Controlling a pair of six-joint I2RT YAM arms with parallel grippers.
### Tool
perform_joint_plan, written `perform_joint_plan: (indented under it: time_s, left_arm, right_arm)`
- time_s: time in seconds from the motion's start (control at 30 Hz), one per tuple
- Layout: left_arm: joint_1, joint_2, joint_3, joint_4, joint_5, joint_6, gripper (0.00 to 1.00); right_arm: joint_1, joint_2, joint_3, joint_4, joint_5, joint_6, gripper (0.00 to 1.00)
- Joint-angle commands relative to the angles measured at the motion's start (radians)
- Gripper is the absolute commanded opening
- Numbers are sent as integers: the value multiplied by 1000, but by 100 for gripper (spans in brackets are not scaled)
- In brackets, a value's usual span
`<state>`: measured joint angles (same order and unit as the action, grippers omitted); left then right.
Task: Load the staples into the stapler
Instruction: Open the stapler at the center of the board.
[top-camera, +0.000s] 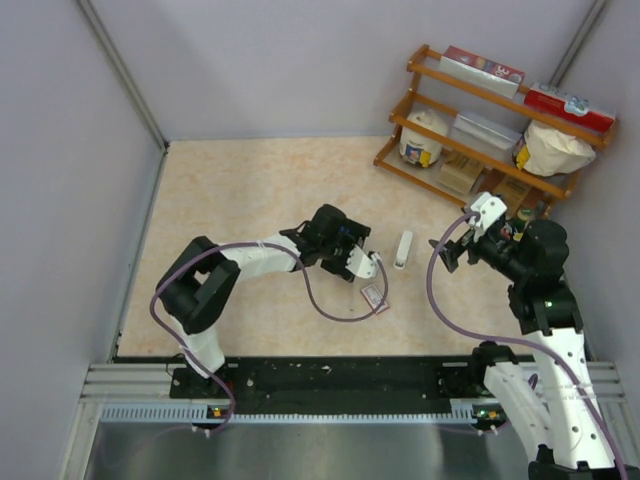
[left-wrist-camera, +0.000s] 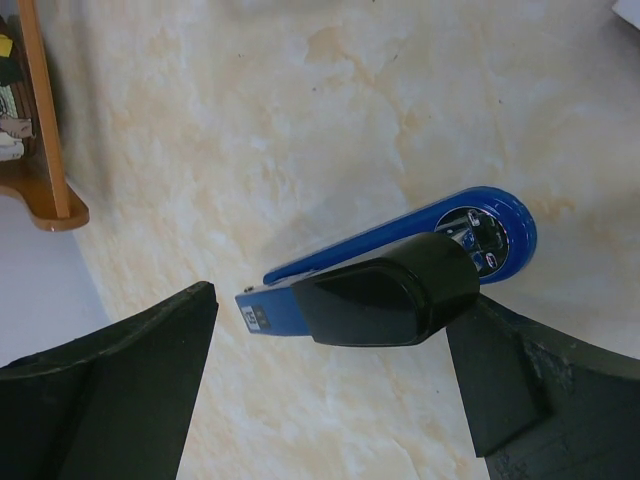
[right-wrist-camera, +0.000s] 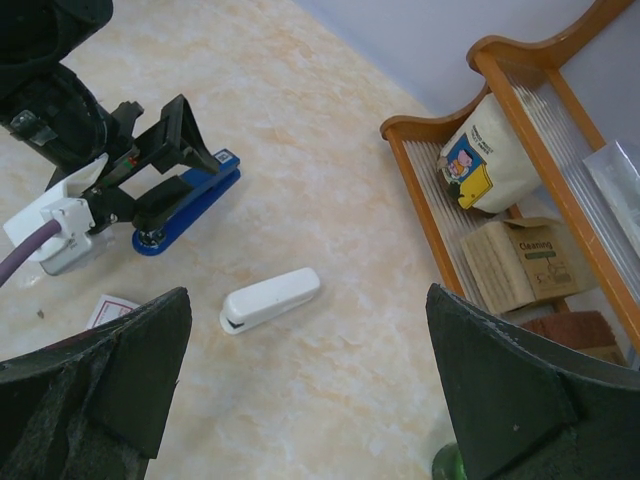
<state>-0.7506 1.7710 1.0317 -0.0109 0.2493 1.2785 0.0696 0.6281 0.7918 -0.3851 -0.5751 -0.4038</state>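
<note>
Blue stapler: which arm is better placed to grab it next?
Left. Its open hand hangs right over the blue stapler, fingers straddling it; the right hand sits beyond the white stapler.

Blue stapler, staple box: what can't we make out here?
Blue stapler: top view, hidden under left gripper; loaded or not, no view shows.
Staple box: too small in top view; right wrist view, cut off by right gripper finger.
Staples: none visible anywhere.

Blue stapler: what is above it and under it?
Above the blue stapler hangs the open left claw, one finger at each side; nothing rests on it. Under it only the table shows; its underside is hidden.
</note>
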Motion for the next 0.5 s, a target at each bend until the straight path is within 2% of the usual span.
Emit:
perform_joint_plan:
  time_s: [0.0, 0.13, 0.47]
  left_arm:
    - [-13, 47, 105, -92, -2, 45, 98]
    - [-16, 87, 186, -210, -7, 73, 96]
    - [-21, 166, 367, -442, 22, 130, 62]
  right_arm:
    - [7, 5, -2, 34, 0, -24, 99]
    - [7, 8, -6, 34, 1, -32, 99]
    - [6, 16, -17, 34, -6, -46, 99]
